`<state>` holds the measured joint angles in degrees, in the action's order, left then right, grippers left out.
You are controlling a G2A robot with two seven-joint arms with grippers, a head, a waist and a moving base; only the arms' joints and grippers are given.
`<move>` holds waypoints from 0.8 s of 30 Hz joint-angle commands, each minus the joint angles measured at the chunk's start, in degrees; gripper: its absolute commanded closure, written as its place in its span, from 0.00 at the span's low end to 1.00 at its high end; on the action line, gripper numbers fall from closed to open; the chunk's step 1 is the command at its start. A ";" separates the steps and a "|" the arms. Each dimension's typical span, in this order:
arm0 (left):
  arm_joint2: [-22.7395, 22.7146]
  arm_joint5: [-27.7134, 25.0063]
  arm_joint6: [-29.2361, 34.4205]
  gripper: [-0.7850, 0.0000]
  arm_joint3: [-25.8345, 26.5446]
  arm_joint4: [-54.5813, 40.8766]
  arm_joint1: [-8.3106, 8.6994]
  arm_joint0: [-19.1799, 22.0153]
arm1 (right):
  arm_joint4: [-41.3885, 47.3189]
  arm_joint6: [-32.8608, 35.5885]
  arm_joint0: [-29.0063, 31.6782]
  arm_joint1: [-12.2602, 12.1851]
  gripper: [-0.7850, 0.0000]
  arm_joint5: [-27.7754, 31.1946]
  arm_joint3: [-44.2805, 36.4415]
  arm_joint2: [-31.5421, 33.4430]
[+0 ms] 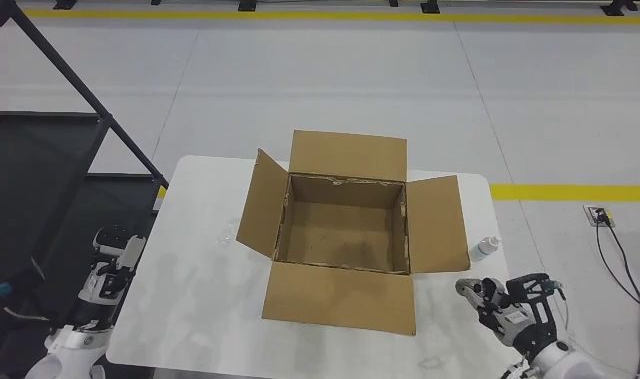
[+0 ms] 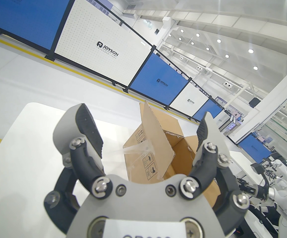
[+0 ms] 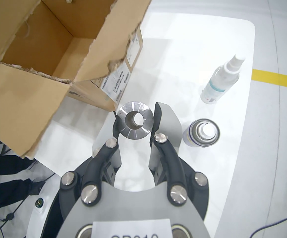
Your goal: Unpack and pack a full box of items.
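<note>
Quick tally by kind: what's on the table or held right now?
cardboard box: 1
spray bottle: 1
aerosol can: 1
metal ring, held in the right pincer: 1
Total: 4

Barcode labels on box; panel logos
</note>
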<state>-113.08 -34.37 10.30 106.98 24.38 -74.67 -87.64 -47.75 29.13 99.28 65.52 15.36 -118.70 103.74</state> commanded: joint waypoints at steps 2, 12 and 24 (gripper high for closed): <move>0.00 0.00 0.00 0.00 0.00 0.00 0.00 0.00 | 4.92 -0.18 -0.41 0.26 1.00 -5.11 -1.28 0.89; 0.00 0.00 0.00 0.00 0.00 0.00 0.00 0.00 | 12.13 -3.56 -0.85 0.85 1.00 -13.75 -10.51 2.43; 0.00 0.00 0.00 0.00 0.00 0.00 0.00 0.00 | -3.56 14.94 -21.11 0.26 1.00 -19.54 -10.32 -18.11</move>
<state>-113.08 -34.37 10.30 106.98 24.38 -74.67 -87.64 -49.78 42.27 81.74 65.69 -3.53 -130.34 89.02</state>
